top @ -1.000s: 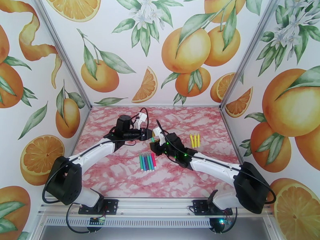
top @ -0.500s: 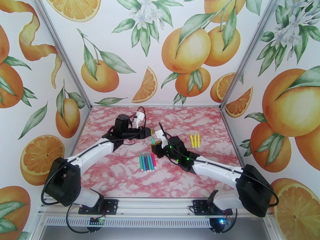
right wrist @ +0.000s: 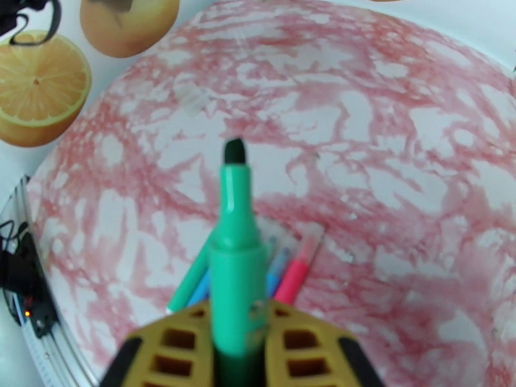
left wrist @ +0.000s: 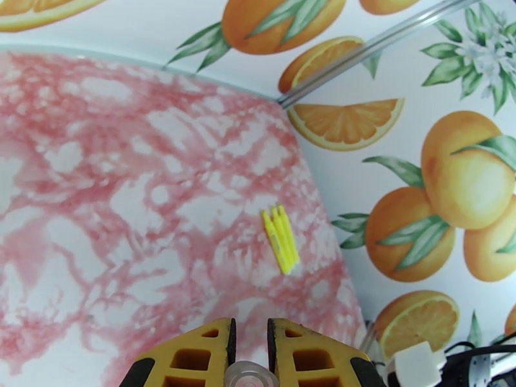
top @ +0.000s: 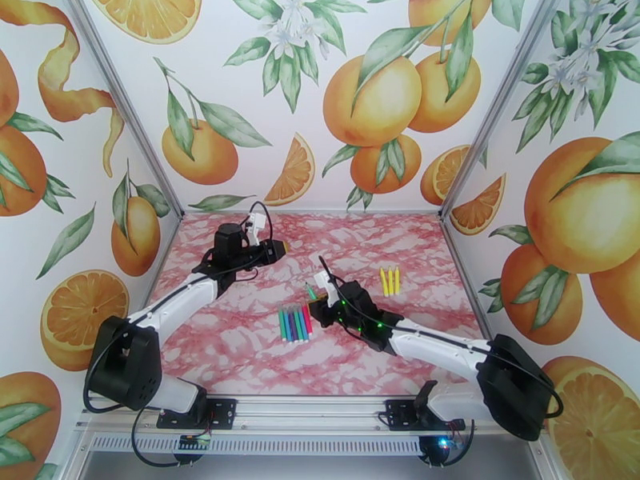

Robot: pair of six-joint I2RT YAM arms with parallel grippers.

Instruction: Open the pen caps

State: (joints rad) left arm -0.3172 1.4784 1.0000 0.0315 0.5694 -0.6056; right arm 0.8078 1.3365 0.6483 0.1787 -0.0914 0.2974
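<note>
Above the middle of the pink-marbled worktop (top: pixel 240 354), gripping a green marker (right wrist: pixel 236 253) with the right claw (right wrist: pixel 238 346), pressing tightly on both sides of the barrel. Pointing the marker away from the wrist camera and showing its dark tip (right wrist: pixel 234 151) bare. Hanging near the far end of a row of markers (top: pixel 294 323) in the top view. Counting there, lying flat side by side and touching: green, blue, purple, teal and pink ones. Seeing also under the held marker, in the right wrist view, a pink marker (right wrist: pixel 295 273), a blue one and a green one. Finding the pen caps (right wrist: pixel 311 237) on the ends of these, as far as possible to judge; looking paler at the far end of the pink one. Reaching with the left claw (left wrist: pixel 249 327) over the far left part of the worktop, well apart from the right claw. Holding its yellow fingers (left wrist: pixel 193 356) almost together, leaving only a narrow slit. Showing in this slit, at the lower edge, a small pale round thing (left wrist: pixel 249 377); not possible to tell whether being a cap. Leaving three yellow markers (left wrist: pixel 280 238) lying near the right wall, side by side and touching, well apart from both claws.
</note>
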